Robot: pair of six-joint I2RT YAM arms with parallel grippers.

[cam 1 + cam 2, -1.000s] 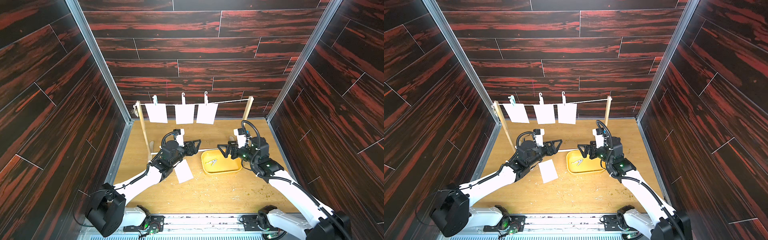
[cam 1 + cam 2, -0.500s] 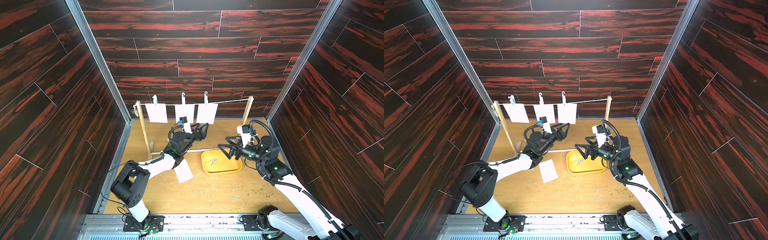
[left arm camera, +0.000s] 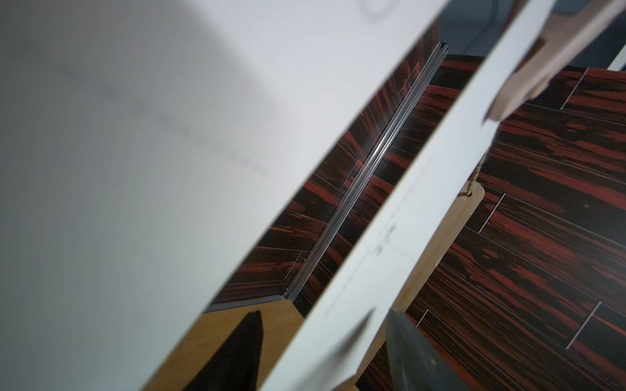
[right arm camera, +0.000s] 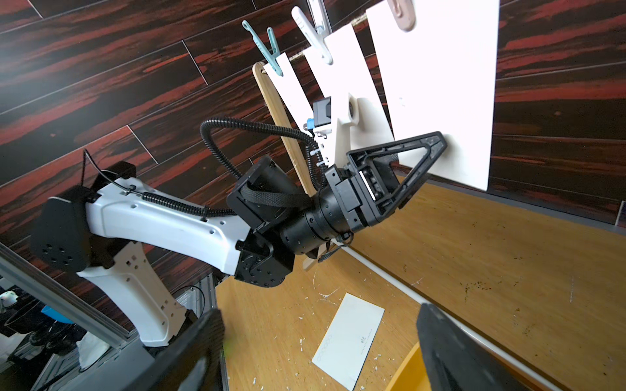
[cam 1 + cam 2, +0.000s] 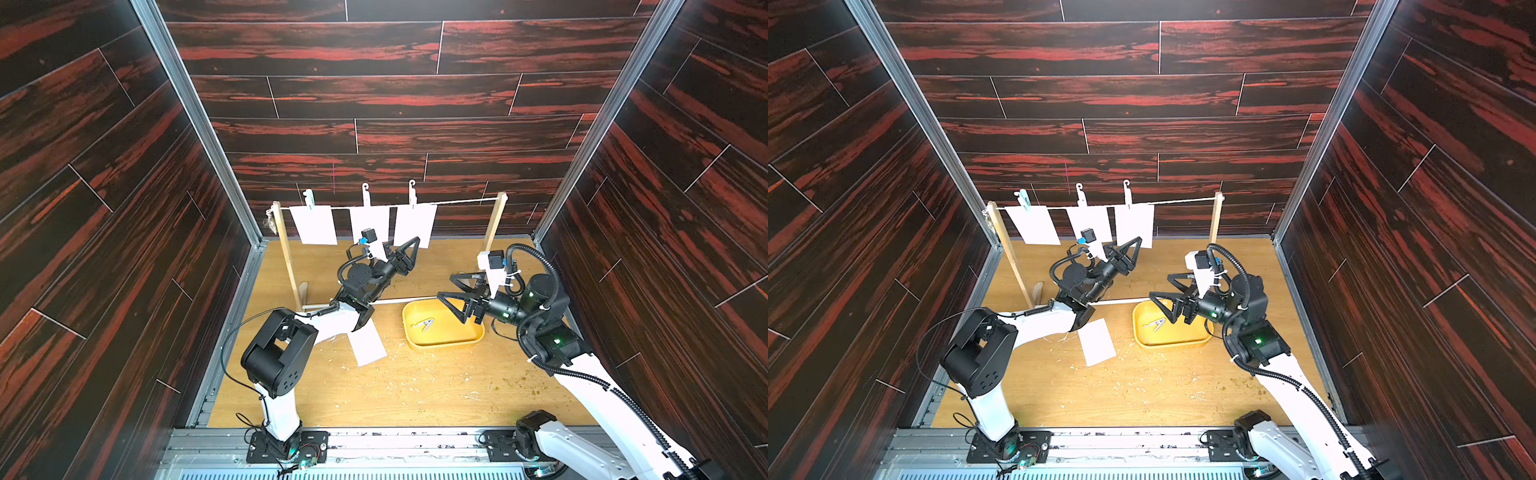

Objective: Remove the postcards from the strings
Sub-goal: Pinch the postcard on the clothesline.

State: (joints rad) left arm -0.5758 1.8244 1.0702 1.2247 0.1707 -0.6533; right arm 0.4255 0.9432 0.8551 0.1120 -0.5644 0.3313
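Lifted higher, to the string (image 5: 461, 202): left jaws straddling the rightmost hanging postcard (image 5: 414, 224), narrowing, not yet clamped. Right jaws wide apart over the tray (image 5: 440, 344). Loose postcard (image 5: 368, 343) already down.

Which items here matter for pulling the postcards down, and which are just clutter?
Job: three hanging postcards, the string, the clothespins pinning them.
Lying about: postcard already flat on the table, yellow tray, loose clothespin inside it.
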